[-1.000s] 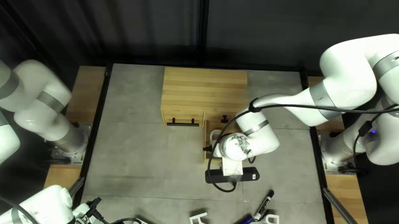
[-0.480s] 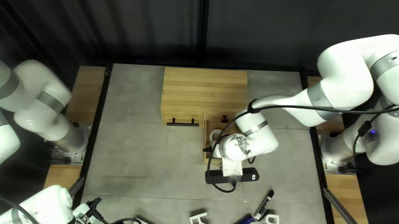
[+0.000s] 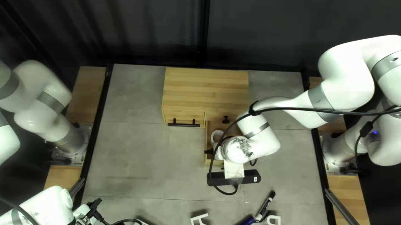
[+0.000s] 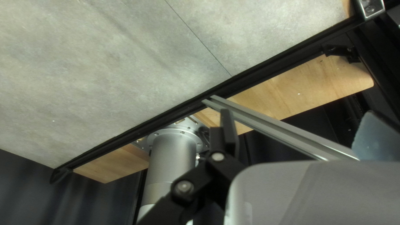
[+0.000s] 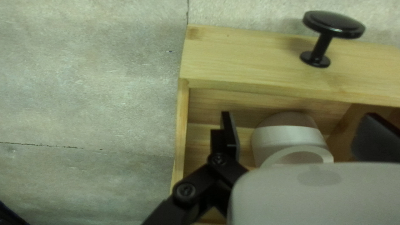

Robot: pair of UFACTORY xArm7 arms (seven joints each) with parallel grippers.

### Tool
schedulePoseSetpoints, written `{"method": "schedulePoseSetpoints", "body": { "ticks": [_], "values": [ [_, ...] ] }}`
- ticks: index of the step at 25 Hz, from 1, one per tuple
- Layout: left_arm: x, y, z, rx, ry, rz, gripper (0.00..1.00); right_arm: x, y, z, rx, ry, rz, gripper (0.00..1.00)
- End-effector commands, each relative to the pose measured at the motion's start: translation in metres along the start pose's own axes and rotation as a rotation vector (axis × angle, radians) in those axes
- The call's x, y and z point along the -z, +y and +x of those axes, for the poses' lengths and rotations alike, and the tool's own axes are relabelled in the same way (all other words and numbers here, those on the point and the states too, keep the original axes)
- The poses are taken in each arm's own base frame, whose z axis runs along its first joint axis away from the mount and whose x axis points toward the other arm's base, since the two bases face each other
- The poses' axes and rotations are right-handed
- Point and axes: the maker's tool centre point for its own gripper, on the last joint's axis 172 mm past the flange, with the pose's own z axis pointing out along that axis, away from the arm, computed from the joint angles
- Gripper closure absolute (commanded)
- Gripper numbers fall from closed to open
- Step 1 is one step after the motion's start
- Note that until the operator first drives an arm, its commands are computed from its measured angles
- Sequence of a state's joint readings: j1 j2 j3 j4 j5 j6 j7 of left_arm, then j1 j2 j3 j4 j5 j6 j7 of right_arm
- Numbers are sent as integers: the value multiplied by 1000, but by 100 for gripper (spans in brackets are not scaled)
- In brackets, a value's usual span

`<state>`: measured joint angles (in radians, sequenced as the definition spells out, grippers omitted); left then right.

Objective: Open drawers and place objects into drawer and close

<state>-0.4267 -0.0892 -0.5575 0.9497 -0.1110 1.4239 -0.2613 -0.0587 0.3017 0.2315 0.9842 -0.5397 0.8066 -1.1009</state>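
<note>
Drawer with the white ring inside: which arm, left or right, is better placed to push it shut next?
Right, I judge: the right gripper hangs open at the drawer, its fingers on either side of the white ring. The left gripper is away near the table's left edge.

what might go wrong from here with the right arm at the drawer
The right gripper's open jaws show on either side of the white roll, so a sideways move could knock it or the drawer. The black cable loops across the arm's own black camera and might snag.
</note>
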Motion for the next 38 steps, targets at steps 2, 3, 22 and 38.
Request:
{"method": "schedulePoseSetpoints", "body": {
  "ticks": [2,3,22,38],
  "values": [
    [0,0,0,0,0,0,0,-1,0,-1,-2,-1,-1,0],
    [0,0,0,0,0,0,0,-2,0,-1,-3,-1,-1,0],
    [0,0,0,0,0,0,0,-8,-5,-5,-11,-17,-4,0],
    [0,0,0,0,0,0,0,-13,-4,-3,-7,-19,1,0]
  ]
}}
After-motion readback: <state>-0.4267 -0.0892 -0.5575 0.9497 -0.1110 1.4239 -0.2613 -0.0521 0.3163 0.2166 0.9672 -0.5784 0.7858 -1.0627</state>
